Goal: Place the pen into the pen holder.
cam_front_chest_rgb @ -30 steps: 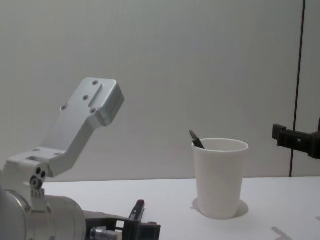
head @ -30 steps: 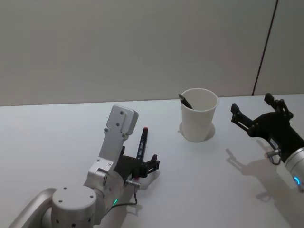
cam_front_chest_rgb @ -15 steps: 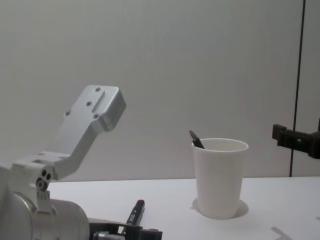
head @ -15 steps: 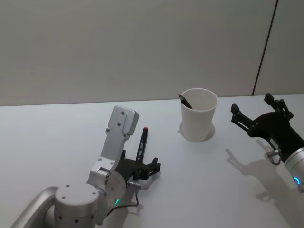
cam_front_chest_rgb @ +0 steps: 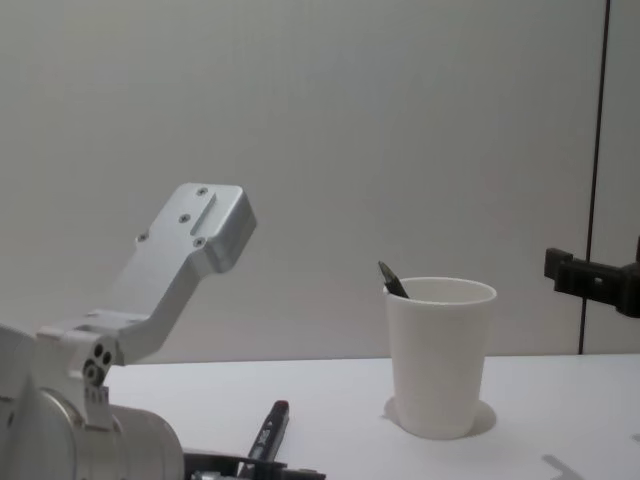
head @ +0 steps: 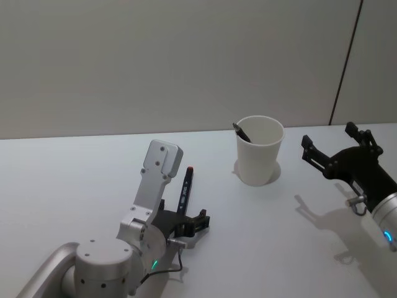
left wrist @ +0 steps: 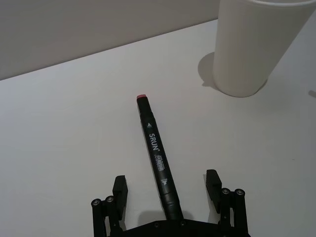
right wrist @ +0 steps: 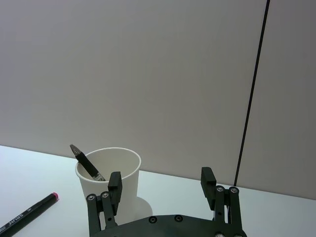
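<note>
We see the pen (head: 185, 188) lying flat on the white table (head: 74, 167), outside the cup (head: 259, 152) and well apart from it, at about 8 o'clock from it with 12 o'clock taken as straight away from the robot. It is a black marker with white print on the barrel. Its red tip points toward 12 o'clock, a little to the 1 o'clock side, and its rear end points back at the robot.

The left gripper (head: 183, 214) sits low over the table at the pen's 6 o'clock end. In the left wrist view the left gripper (left wrist: 166, 177) has its jaws spread wide. The pen (left wrist: 157, 158) runs up the middle of the gap, and neither finger touches it. The cup (left wrist: 252, 44) stands beyond it at about 1 o'clock.

The cup stands upright on the table near the wall. A second pen (head: 242, 131), dark, leans inside it, its end poking above the rim on the 9 o'clock side. From the chest we see the cup (cam_front_chest_rgb: 440, 355) side-on, with the pen (cam_front_chest_rgb: 267, 432) on the table at its 8 o'clock.

The right gripper (head: 329, 136) hovers above the table at about 3 o'clock from the cup, apart from it. Its jaws are wide and hold nothing. Its wrist camera sees the cup (right wrist: 126, 170) behind its left finger.
</note>
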{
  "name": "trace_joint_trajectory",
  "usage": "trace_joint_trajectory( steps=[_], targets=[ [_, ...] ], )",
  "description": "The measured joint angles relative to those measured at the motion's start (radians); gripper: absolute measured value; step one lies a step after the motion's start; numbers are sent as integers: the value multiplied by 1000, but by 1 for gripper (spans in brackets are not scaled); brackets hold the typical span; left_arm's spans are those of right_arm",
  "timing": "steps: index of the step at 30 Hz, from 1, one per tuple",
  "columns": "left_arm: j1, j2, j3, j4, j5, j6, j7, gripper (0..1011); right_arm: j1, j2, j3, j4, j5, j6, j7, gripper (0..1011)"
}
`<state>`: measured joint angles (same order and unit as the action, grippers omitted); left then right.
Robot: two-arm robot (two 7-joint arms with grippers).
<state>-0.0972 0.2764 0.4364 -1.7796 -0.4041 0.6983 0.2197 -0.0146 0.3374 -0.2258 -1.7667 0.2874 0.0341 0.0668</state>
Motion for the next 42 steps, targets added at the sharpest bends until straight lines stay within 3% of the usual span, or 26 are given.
trace_joint_trajectory(
  steps=[8, 14, 35, 42],
  targets=[
    [-1, -7, -3, 3, 1, 12, 6, 998, 0, 0, 0, 0, 0, 0, 0, 1001],
    [-1, -9, -5, 4, 2, 16, 9, 888, 0, 0, 0, 0, 0, 0, 0, 1001],
    [-2, -10, -8, 7, 22, 21, -14, 757, 0, 0, 0, 0, 0, 0, 0, 1001],
    [-4, -10, -7, 7, 31, 20, -32, 650, 0, 0, 0, 0, 0, 0, 0, 1001]
  ],
)
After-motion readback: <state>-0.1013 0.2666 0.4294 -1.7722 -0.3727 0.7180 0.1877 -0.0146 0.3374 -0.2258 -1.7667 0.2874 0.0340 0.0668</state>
